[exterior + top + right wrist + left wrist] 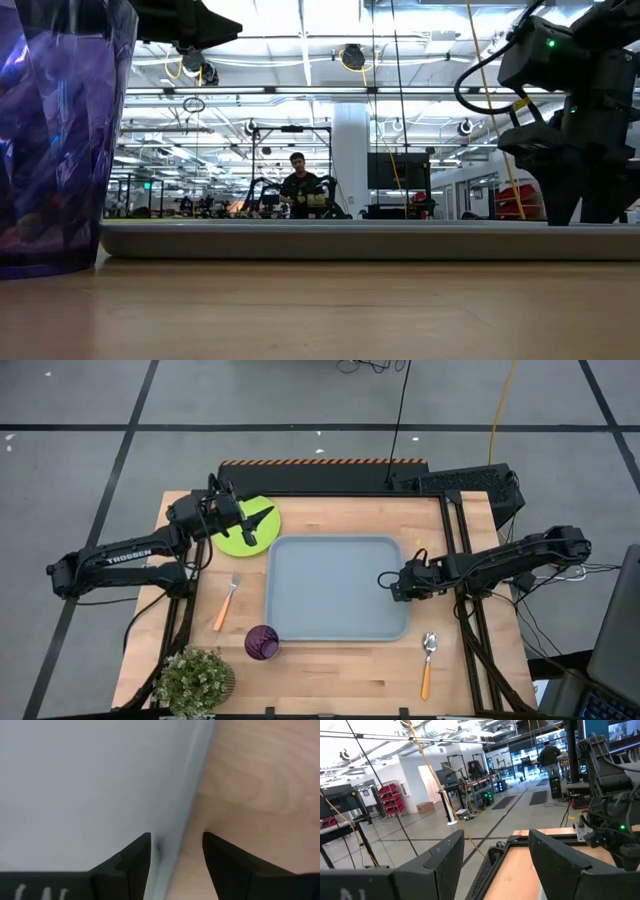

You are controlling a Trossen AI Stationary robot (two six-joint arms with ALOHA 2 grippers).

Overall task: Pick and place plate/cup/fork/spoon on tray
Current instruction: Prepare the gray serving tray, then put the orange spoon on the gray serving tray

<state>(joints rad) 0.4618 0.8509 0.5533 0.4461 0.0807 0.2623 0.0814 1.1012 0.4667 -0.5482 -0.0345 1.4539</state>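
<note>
The lime-green plate (232,541) lies flat at the table's far left. My left gripper (258,526) is open above it, its fingers (445,857) pointing level toward the table's right, and it holds nothing. The grey-blue tray (335,588) lies in the middle of the table. My right gripper (174,840) is open and points down at the tray's right rim (172,847), one finger inside the rim and one outside. The fork (227,603) lies left of the tray. The purple cup (262,642) stands at the tray's near left corner. The spoon (427,660) lies near the tray's near right corner.
A small potted plant (195,680) stands at the table's near left corner. Black frame rails (455,540) run along the table's right side and far edge. In the low view the cup (55,140) fills the left and the tray's wall (350,240) spans the middle.
</note>
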